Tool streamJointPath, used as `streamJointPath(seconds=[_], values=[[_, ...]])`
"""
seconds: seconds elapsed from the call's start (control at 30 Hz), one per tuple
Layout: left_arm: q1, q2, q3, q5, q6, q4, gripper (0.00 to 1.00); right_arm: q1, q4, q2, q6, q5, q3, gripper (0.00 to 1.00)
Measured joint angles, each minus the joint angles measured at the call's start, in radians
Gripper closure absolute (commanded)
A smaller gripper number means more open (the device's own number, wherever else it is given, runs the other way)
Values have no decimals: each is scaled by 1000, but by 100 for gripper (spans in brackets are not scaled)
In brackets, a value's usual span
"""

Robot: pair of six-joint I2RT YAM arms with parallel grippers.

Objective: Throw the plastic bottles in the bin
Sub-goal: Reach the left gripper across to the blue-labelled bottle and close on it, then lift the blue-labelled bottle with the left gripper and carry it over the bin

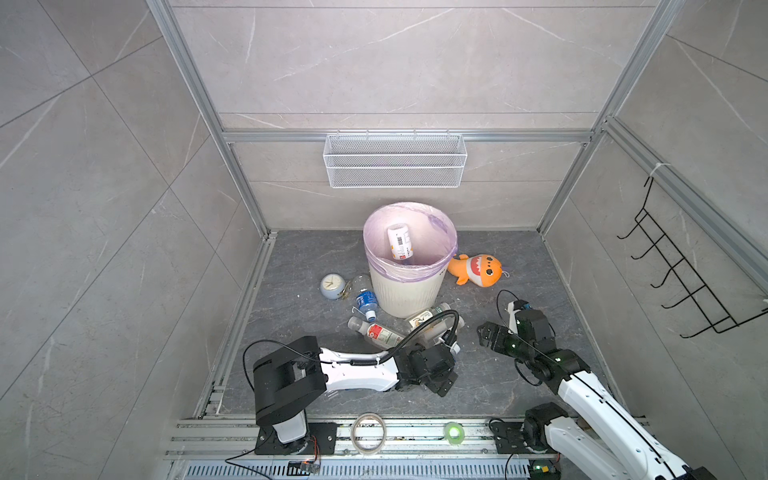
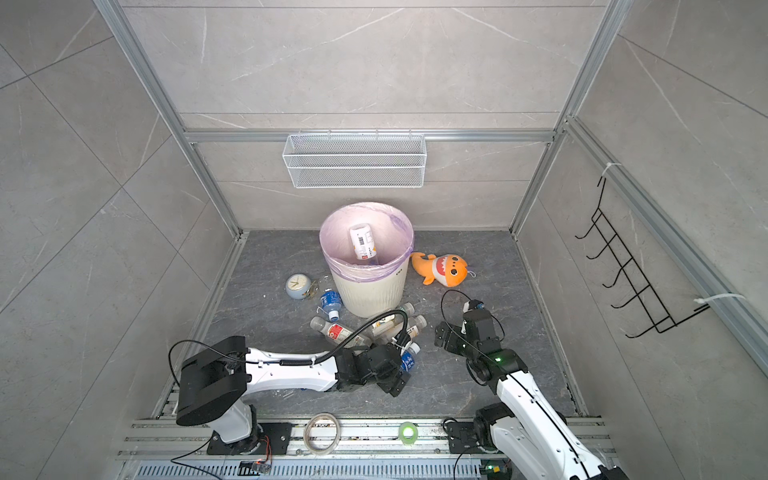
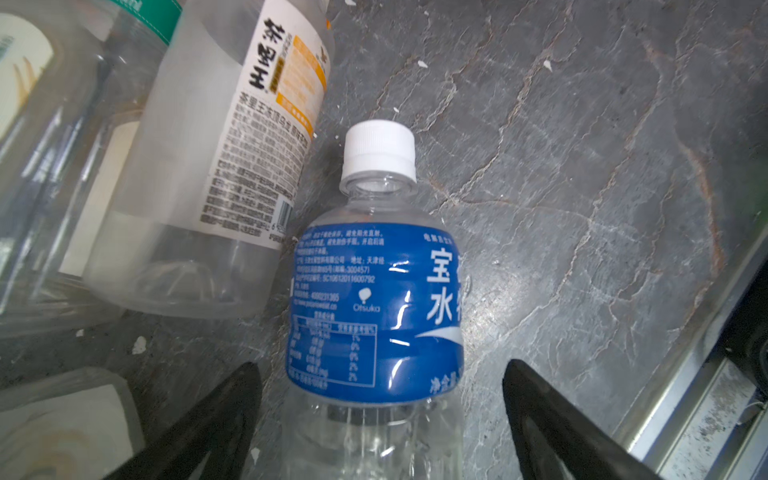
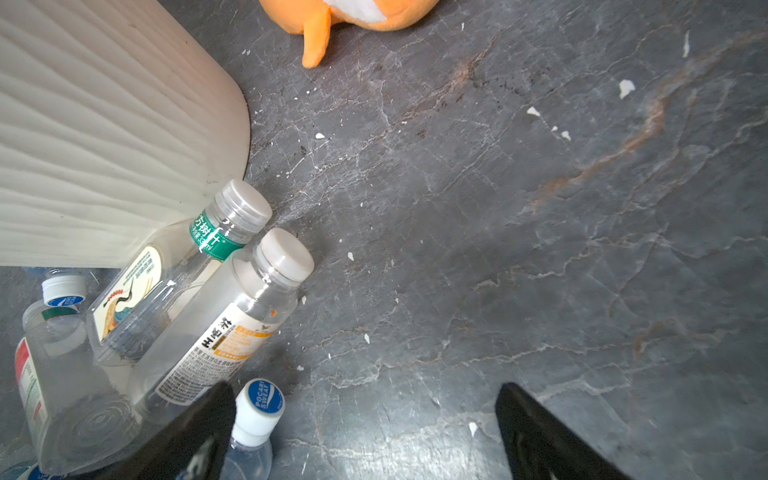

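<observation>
Left wrist view: left gripper [image 3: 380, 365] has its jaws wide on both sides of the blue bottle [image 3: 374, 311], not touching it; the bottle lies in front of the bin [image 1: 409, 291]. Right gripper [image 4: 365, 384], nearby, is open and empty. If squeezed so near its base, the smooth bottle may slip out toward the tea bottle [image 3: 216, 166].

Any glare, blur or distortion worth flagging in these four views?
Both top views: even, soft light; wide-angle perspective splays the frame posts outward. Left wrist view: sharp, with white glare streaks on the blue-label bottle. Right wrist view: floor sharp, with a pale sheen close to the right gripper.
</observation>
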Motion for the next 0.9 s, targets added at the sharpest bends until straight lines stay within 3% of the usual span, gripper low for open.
streamJointPath(seconds=[0.53, 0.9], values=[[-8, 47, 18, -22, -22, -28, 20, 0, 6, 0, 0, -3, 0, 0], [-12, 53, 21, -28, -26, -29, 43, -2, 6, 0, 0, -11, 0, 0]])
